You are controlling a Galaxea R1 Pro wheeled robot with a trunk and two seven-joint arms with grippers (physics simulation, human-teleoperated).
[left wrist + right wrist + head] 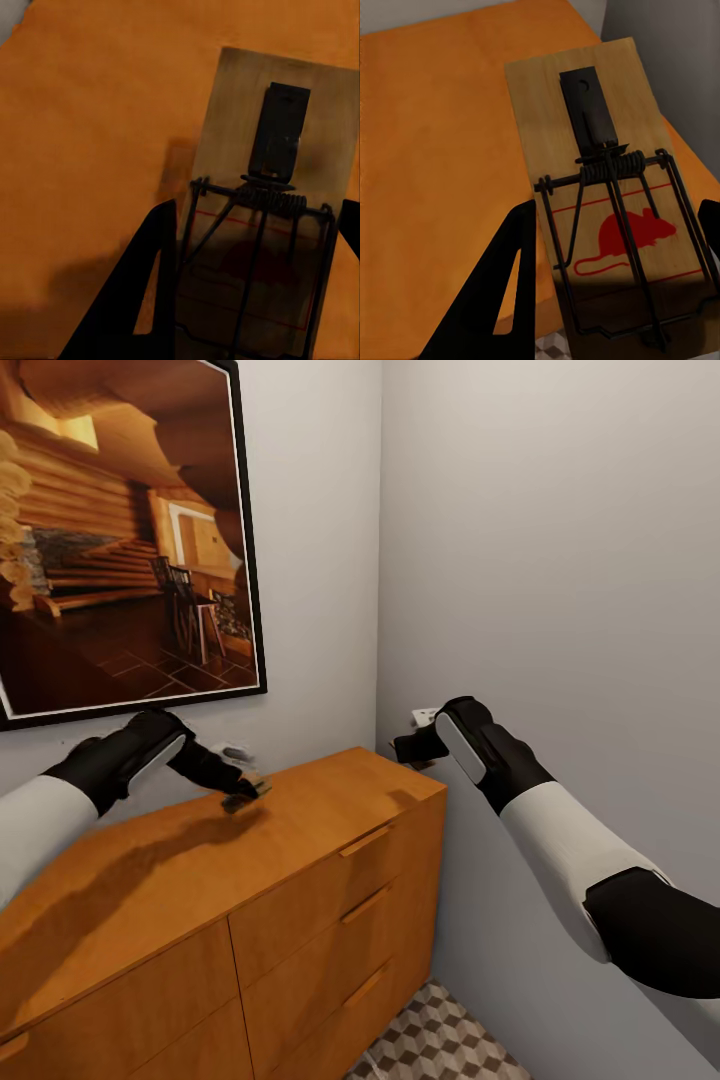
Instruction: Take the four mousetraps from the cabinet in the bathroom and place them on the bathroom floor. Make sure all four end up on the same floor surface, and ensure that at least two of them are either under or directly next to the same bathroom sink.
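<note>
Right, two mousetraps in my grip, one per arm. My left gripper (255,300) is pinched on a mousetrap (274,187): tan wood plate, dark spring wire, black tab, faint red mark in shadow. Its fingers (142,292) sit on both long edges of the plate. In the head view that left gripper (245,790) is low over the cabinet (300,860) top, near the back wall; the trap's shadow lies just beside it on the wood, can't tell if it's touching or slightly lifted.

My right gripper (615,300) is clamped on a second mousetrap (607,195), red mouse print clear, wire bar across it. In the head view the right gripper (415,745) is up past the cabinet's right rear corner, by the side wall, w/ the trap held off the top; the trap itself is mostly hidden behind the hand there.

Cabinet: orange-brown, smooth top, drawer fronts w/ wooden bar handles. Bathroom floor (440,1040), cube-pattern tiles, shows below at the cabinet's foot. Framed picture (120,530) of a log interior hangs on the wall above the cabinet.
</note>
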